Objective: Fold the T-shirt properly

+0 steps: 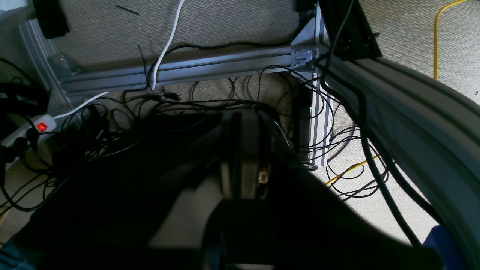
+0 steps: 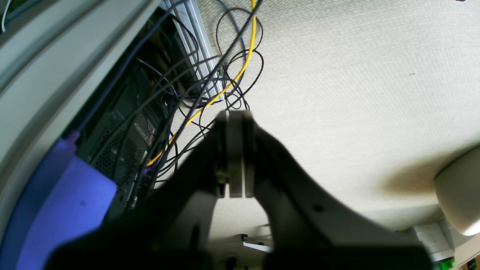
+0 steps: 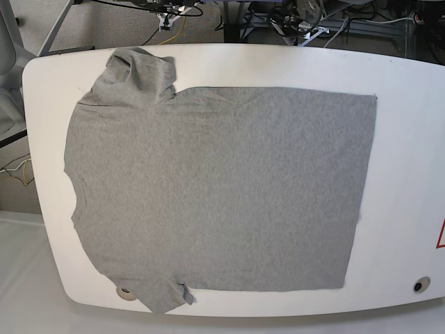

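The heather-grey T-shirt (image 3: 215, 188) lies spread flat, plain side up, on the white table (image 3: 410, 139). Its collar edge faces left and its hem faces right. One sleeve (image 3: 135, 76) is rumpled at the back left, and the other (image 3: 163, 296) reaches the front edge. Parts of both arms show at the back in the base view. In the left wrist view my left gripper (image 1: 243, 116) is shut with nothing in it, hanging over the floor beside the table. My right gripper (image 2: 234, 114) is likewise shut and empty above the carpet.
Round holes sit in the table at front left (image 3: 125, 292) and front right (image 3: 418, 285). A red mark (image 3: 441, 233) is at the right edge. Below the table are tangled cables (image 1: 225, 101), a power strip (image 1: 37, 127), an aluminium frame (image 1: 180, 69) and a computer tower (image 2: 127, 131).
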Robot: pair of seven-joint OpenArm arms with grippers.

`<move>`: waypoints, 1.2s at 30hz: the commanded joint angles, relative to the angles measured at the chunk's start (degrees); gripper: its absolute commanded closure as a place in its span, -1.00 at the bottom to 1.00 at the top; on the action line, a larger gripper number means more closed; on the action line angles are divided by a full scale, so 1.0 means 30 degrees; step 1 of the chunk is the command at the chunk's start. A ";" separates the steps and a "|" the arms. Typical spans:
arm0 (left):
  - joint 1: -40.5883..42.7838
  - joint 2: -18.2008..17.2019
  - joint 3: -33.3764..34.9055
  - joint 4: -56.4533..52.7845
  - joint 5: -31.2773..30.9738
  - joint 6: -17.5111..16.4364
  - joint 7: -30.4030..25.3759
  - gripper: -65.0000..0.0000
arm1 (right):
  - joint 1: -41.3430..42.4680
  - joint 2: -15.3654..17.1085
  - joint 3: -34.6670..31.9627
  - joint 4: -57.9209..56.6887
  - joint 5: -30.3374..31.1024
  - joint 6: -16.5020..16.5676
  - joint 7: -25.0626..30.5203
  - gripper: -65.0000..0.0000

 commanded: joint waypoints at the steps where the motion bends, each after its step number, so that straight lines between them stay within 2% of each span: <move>1: -0.0002 -0.0095 0.0139 0.0004 -0.0460 0.0061 0.0089 0.95 | -0.0104 0.0007 -0.0026 0.0388 -0.0084 0.0040 -0.0026 1.00; 36: 0.0174 -0.0230 0.0256 0.0004 -0.0376 0.0146 -0.0143 0.96 | -0.0228 0.0091 -0.0096 0.0550 -0.0085 -0.0033 -0.0019 1.00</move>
